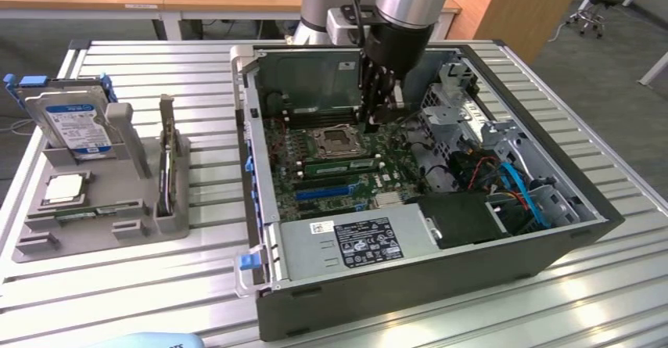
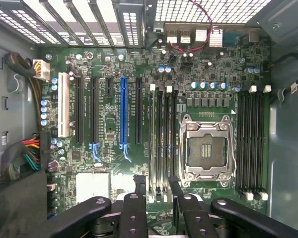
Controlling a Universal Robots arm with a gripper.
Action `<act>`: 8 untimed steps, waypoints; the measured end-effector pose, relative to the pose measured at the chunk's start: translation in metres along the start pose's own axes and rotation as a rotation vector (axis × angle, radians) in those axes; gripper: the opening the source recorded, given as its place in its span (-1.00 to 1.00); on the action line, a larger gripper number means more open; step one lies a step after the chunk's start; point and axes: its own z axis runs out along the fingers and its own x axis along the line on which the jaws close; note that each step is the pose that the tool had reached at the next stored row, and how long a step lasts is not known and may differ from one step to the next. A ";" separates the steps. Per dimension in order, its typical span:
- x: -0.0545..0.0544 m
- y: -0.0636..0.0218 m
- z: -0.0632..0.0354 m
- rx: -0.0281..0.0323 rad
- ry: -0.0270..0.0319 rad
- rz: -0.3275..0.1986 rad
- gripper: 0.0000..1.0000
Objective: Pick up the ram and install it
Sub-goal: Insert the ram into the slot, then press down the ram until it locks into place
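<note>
The ram [image 1: 339, 163] is a thin green stick standing on edge in a memory slot beside the empty processor socket [image 1: 339, 138] inside the open computer case. From the wrist it shows edge-on as a pale strip [image 2: 154, 139]. My gripper [image 1: 374, 120] hangs inside the case just above the motherboard, over one end of those slots. Its black fingers [image 2: 139, 186] stand apart on either side of the ram's line, with a gap to each. The gripper [image 2: 156, 184] is open and holds nothing.
The case's metal walls [image 1: 250, 129] surround the arm, with drive cages and cables [image 1: 501, 176] on the exterior view's right. A grey parts holder [image 1: 105, 231] on the exterior view's left carries a blue-labelled hard drive [image 1: 78, 125], a silver processor chip [image 1: 65, 188] and another thin stick [image 1: 165, 156].
</note>
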 end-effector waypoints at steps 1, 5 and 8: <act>0.000 0.0000 0.0000 0.0001 0.0000 0.000 -0.38; 0.000 0.0000 0.0001 0.0001 -0.0001 0.000 -0.38; 0.000 0.0000 0.0001 0.0001 -0.0001 0.000 -0.38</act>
